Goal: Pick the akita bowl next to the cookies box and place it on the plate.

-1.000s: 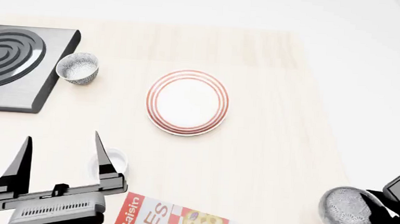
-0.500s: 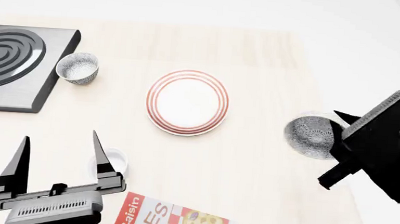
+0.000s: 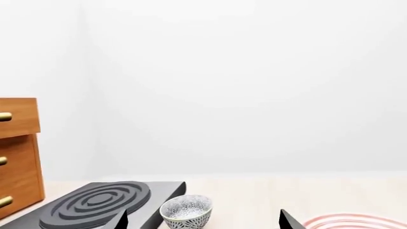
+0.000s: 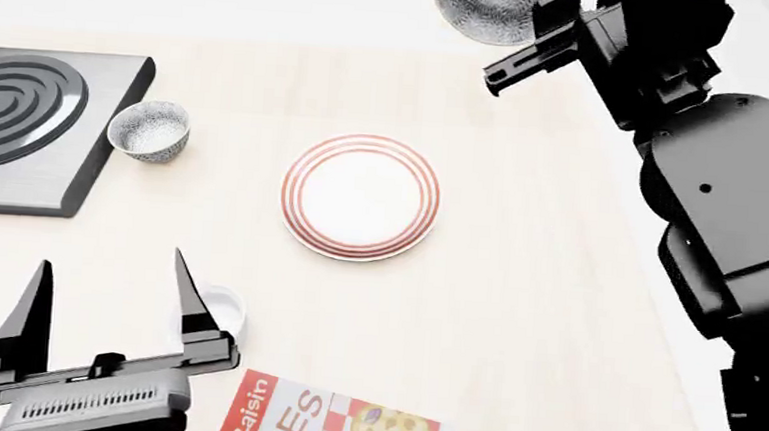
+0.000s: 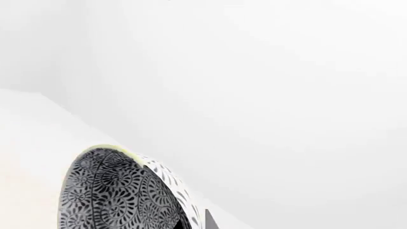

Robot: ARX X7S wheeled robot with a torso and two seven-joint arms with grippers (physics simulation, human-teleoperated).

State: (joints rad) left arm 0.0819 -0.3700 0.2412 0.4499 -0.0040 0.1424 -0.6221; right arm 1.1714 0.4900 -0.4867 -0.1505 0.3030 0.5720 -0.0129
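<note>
My right gripper (image 4: 541,13) is shut on the akita bowl (image 4: 484,5), a speckled dark-grey-and-white bowl held tilted high at the far side of the table, beyond the plate. In the right wrist view the akita bowl (image 5: 114,195) fills the lower left, its patterned inside facing the camera. The plate (image 4: 359,196), white with red rings, lies bare mid-table. The cookies box (image 4: 332,425) lies at the near edge. My left gripper (image 4: 112,261) stands open near the front left, holding nothing.
A second speckled bowl (image 4: 149,129) sits beside the dark stove plate (image 4: 22,123) at the left; the left wrist view shows this bowl (image 3: 186,212) and a wooden drawer unit (image 3: 16,152). A small white cup (image 4: 222,311) stands by my left fingers.
The right arm has swung up and away with the bowl, from the near right edge to the far side of the table. The left gripper has barely shifted.
</note>
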